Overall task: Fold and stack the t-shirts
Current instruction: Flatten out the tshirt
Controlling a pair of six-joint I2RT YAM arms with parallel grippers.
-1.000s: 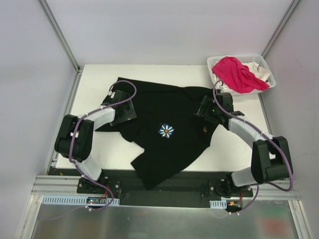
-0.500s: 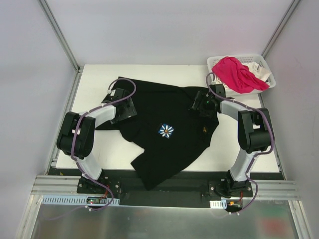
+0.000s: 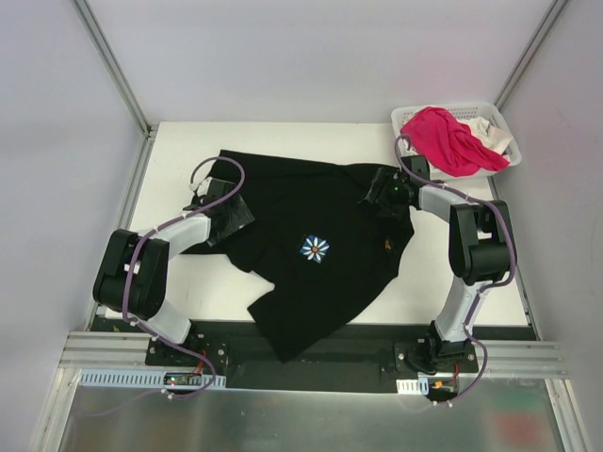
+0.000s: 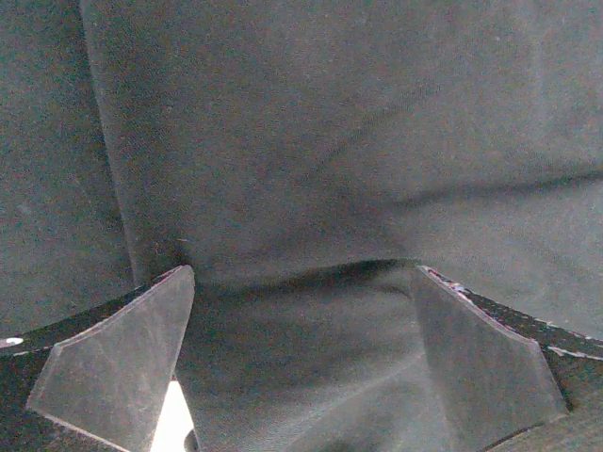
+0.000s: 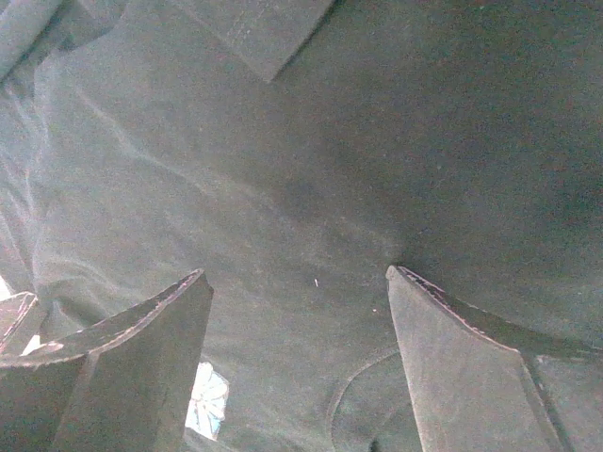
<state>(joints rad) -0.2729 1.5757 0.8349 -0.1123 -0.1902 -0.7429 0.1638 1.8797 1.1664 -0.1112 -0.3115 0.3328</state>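
Observation:
The black t-shirt with a daisy print lies spread and crumpled on the white table. My left gripper rests on its bottom hem area, open, with black cloth bulging between the fingers of the left gripper. My right gripper sits low over the shirt's upper right part, open, with nothing pinched. In the right wrist view the right gripper frames flat black fabric and the daisy print. The pink t-shirt and a white one lie in the basket.
A white lattice basket stands at the table's far right corner, just behind the right arm. Metal frame posts run along both sides, and one of the shirt's sleeves hangs over the near edge.
The right arm has folded in, and its gripper has slid up and left toward the shirt's far edge. The left arm's elbow has dropped nearer while its gripper stayed on the hem area.

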